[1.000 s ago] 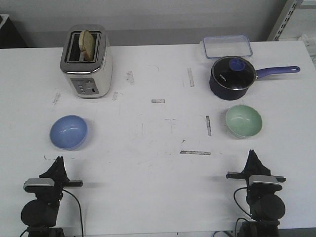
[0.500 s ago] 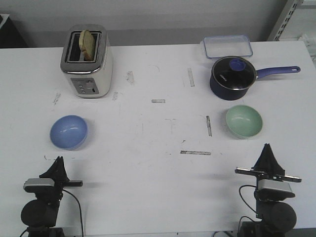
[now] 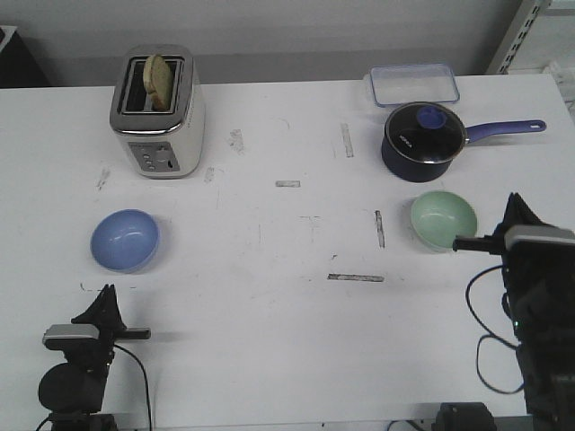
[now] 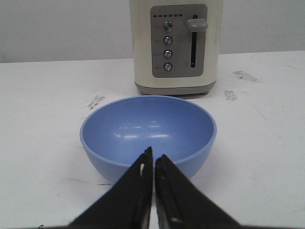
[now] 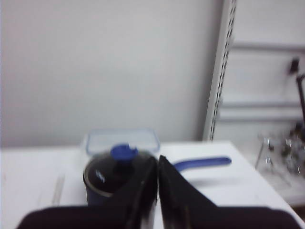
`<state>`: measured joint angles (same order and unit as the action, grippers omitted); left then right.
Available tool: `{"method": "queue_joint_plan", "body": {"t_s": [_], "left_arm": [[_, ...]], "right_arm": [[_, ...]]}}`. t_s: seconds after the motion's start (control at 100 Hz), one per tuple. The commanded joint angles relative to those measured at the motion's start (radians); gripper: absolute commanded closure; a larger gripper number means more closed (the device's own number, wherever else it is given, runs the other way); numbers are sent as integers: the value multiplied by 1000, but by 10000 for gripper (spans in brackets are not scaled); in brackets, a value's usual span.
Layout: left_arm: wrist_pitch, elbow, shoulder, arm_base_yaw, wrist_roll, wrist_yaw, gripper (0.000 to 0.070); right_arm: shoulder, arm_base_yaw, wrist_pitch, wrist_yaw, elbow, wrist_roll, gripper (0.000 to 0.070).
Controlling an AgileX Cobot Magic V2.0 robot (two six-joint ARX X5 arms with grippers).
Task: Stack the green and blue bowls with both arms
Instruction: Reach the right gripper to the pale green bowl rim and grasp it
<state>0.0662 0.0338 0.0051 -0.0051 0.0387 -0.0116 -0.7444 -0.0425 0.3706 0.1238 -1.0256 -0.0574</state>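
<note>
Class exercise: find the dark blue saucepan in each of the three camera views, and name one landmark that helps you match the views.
Front view: saucepan at the table's far right, beyond the green bowl, handle pointing right.
Left wrist view: not in it; only the blue bowl and toaster show.
Right wrist view: saucepan low in the picture, partly behind the shut right gripper.
Shared landmark: the clear plastic container just behind the saucepan.

My own fingers [image 4: 151, 168] are matte black. Beyond them, the blue bowl [image 3: 125, 239] is a plain glossy periwinkle. Behind that bowl the toaster [image 3: 158, 112] is cream with a silver top and a grey control panel, holding a pale tan bread slice [image 3: 162, 82]. The green bowl [image 3: 444, 220] is unpatterned mint. Behind it the saucepan [image 3: 423, 136] is dark navy, its handle and lid knob brighter blue. The table [image 3: 287, 296] is white with grey scuffs.
</note>
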Motion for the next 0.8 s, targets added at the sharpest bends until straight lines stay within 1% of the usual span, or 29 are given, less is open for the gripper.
{"method": "queue_joint_plan", "body": {"t_s": [0.0, 0.08, 0.11, 0.15, 0.2, 0.24, 0.27, 0.37, 0.4, 0.43, 0.44, 0.45, 0.49, 0.53, 0.64, 0.79], "left_arm": [[11, -21, -1, -2, -2, 1, 699], [11, -21, -1, -2, -2, 1, 699], [11, -21, -1, -2, -2, 1, 699], [11, -21, -1, -2, -2, 1, 699], [11, -21, -1, -2, -2, 1, 699], [11, -21, -1, -2, -2, 1, 699], [11, -21, -1, -2, -2, 1, 699], [10, -21, -1, -2, -2, 1, 699], [10, -21, -1, -2, -2, 1, 699], [10, -21, -1, -2, -2, 1, 699], [10, -21, -1, -2, -2, 1, 699], [10, -21, -1, -2, -2, 1, 699], [10, -21, -1, -2, -2, 1, 699], [10, -21, -1, -2, -2, 1, 699], [10, -21, -1, -2, -2, 1, 699], [10, -21, -1, -2, -2, 1, 699]], "right_arm": [[-93, -10, 80, -3, -77, -50, 699], [-195, -34, 148, -3, -132, -56, 667], [-228, -46, 164, -5, -142, -57, 631], [-274, -65, 184, -22, -146, -62, 551], [-324, -90, 205, -66, -146, -70, 461], [-362, -112, 225, -108, -146, -72, 417], [-391, -129, 239, -139, -146, -73, 405], [-482, -188, 276, -226, -146, -81, 398], [-509, -206, 283, -248, -146, -83, 376], [-536, -222, 288, -267, -146, -83, 331], [-548, -230, 290, -276, -146, -83, 304], [-552, -233, 291, -279, -146, -83, 294], [-588, -254, 295, -294, -146, -83, 215], [-614, -268, 295, -301, -146, -84, 175], [-688, -301, 283, -300, -146, -109, 167], [-777, -312, 227, -308, -146, -108, 168]]}}
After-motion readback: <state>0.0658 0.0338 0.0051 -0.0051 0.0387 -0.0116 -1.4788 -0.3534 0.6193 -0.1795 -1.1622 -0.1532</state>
